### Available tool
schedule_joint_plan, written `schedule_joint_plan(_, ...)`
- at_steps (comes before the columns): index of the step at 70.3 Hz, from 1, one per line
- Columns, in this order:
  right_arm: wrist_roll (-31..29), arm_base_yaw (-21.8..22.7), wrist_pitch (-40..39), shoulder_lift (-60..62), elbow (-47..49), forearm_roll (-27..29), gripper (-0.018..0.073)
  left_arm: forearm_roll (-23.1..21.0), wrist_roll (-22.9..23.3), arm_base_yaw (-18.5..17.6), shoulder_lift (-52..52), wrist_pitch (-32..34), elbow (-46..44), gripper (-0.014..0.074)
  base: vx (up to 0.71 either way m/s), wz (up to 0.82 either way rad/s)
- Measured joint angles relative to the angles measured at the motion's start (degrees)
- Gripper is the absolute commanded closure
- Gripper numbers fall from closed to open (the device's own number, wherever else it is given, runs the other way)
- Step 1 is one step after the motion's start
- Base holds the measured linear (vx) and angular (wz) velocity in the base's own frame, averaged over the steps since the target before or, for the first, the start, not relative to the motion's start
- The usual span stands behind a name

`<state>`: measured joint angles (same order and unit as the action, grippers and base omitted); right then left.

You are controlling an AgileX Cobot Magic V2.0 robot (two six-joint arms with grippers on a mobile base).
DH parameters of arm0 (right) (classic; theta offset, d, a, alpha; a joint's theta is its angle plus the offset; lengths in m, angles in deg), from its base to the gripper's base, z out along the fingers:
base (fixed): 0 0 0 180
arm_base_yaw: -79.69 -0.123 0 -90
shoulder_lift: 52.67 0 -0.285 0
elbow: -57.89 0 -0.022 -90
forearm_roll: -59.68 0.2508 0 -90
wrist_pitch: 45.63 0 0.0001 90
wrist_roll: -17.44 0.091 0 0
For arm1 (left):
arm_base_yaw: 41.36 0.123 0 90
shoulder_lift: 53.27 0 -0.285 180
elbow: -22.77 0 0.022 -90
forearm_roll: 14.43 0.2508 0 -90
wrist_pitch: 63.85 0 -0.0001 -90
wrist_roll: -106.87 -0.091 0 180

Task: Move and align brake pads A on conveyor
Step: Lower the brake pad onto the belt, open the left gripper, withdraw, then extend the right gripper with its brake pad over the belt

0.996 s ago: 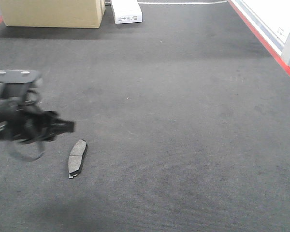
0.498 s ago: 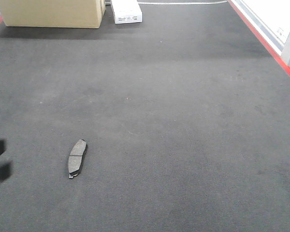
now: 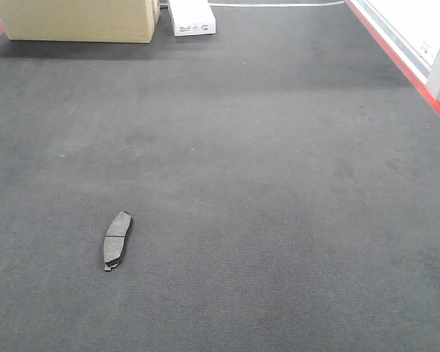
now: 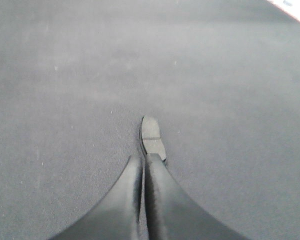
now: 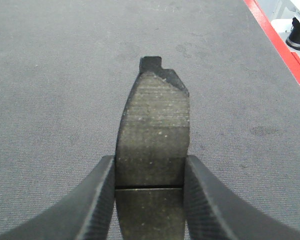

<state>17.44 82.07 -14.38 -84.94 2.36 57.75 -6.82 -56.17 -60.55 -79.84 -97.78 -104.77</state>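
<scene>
One brake pad lies flat on the conveyor, left of centre and near the front. The left wrist view shows the same brake pad just beyond my left gripper, whose fingers are shut together with nothing between them; the gripper is out of the front view. My right gripper is shut on a second brake pad, gripping its two long edges at the middle groove and holding it above the belt. The right gripper does not appear in the front view.
A cardboard box and a small white box stand at the belt's far left end. A red strip runs along the right edge, also visible as the red strip in the right wrist view.
My left arm has pulled back to the left and left the front view. The brake pad on the belt has not moved.
</scene>
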Motion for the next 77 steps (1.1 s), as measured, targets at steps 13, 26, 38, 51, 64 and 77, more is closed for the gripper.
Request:
schedule_joint_plan(13,0.0,0.0,0.0,0.0,0.0,0.0,0.0563,0.0,-0.1,0.0,0.2,-0.1,0.0,0.0603,0.00,0.00)
schedule_joint_plan(26,0.0,0.0,0.0,0.0,0.0,0.0,0.0563,0.0,-0.1,0.0,0.2,-0.1,0.0,0.0602,0.00,0.00)
schedule_joint_plan(38,0.0,0.0,0.0,0.0,0.0,0.0,0.0563,0.0,-0.1,0.0,0.2,-0.1,0.0,0.0602,0.00,0.00)
schedule_joint_plan(51,0.0,0.0,0.0,0.0,0.0,0.8,0.0563,0.0,-0.1,0.0,0.2,-0.1,0.0,0.0602,0.00,0.00)
schedule_joint_plan(64,-0.3,0.0,-1.7,-6.9,0.3,1.9,0.0563,0.0,-0.1,0.0,0.2,-0.1,0.0,0.0602,0.00,0.00)
schedule_joint_plan(77,-0.3,0.0,-3.1,-23.1,7.4,1.9,0.0559,0.0,-0.1,0.0,0.2,-0.1,0.0,0.0602,0.00,0.00)
